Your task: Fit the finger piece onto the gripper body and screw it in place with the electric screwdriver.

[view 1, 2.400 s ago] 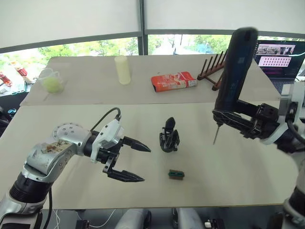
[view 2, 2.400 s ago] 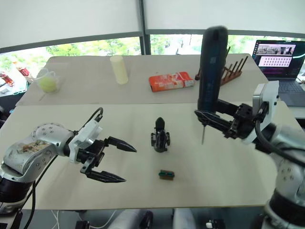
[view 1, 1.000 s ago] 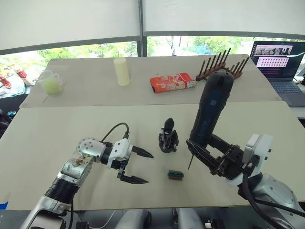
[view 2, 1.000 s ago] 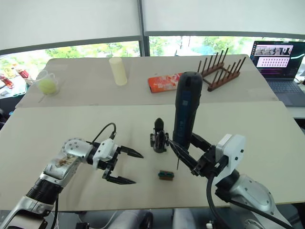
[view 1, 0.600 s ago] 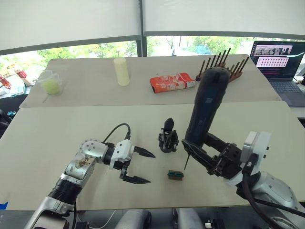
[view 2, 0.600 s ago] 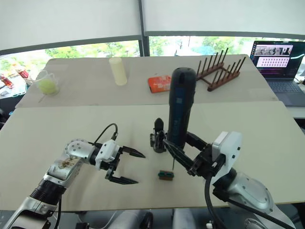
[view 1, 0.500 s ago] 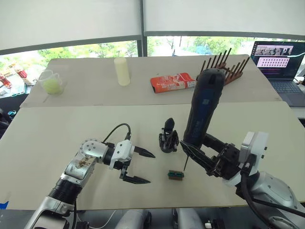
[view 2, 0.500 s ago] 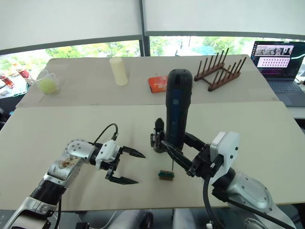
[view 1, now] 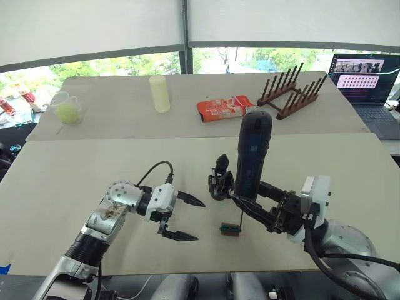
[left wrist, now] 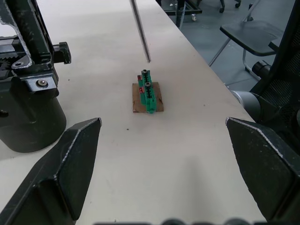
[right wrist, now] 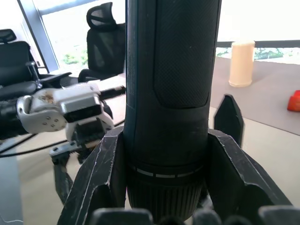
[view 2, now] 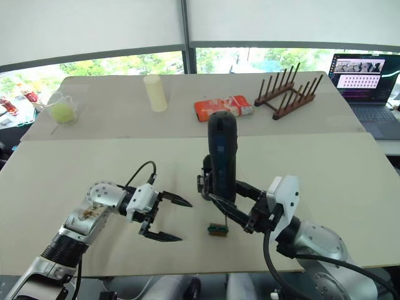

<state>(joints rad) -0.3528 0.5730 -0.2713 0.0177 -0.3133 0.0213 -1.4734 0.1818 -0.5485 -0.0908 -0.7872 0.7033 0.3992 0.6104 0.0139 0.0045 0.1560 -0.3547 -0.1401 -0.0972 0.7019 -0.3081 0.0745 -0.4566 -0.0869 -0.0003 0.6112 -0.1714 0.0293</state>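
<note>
Honestly, your right claw (view 1: 250,201) grips the screwdriver (view 1: 250,156), bit over the green block (view 1: 230,229); the body (view 1: 220,180) could get knocked. Left claw (view 1: 185,219) gapes empty.

The two eye views look from the head forward and down over the table (view 1: 75,181), sharing almost the same scene. The left wrist view sits low, close to the small green block (left wrist: 147,96). The right wrist view looks along the electric screwdriver (right wrist: 171,93), very near.

One electric screwdriver (view 1: 251,156), one gripper body (view 1: 220,180), one green block (view 1: 230,229) — two grippers, left (view 1: 187,219) and right (view 2: 232,206).
</note>
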